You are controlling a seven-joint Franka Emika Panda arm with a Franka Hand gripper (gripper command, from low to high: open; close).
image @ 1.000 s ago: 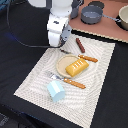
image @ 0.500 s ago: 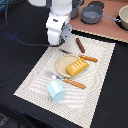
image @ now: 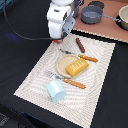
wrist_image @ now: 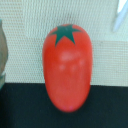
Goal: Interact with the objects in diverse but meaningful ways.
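One toy tomato [wrist_image: 67, 67] fills my wrist view, red with a green star-shaped stem, lying half on the woven placemat [wrist_image: 100, 55] and half over the black tabletop [wrist_image: 20, 107] at the mat's edge. In the exterior view it is hidden beneath my arm, which hangs over the mat's far corner, so the claw [image: 61, 36] sits right above the tomato; the claw is wide open and holds nothing. Further out on the mat, a brown sausage stick [image: 80, 45] lies near my arm, a yellow ridged bread block [image: 77, 66] rests on a round plate [image: 63, 62], a wooden-handled knife [image: 82, 57] and fork [image: 70, 81] flank the plate, and a pale blue cup [image: 56, 91] lies tipped near the closest edge. My worry: the tomato is rounded and smooth, so an off-centre squeeze could squirt it sideways and send it rolling off the mat across the tabletop.
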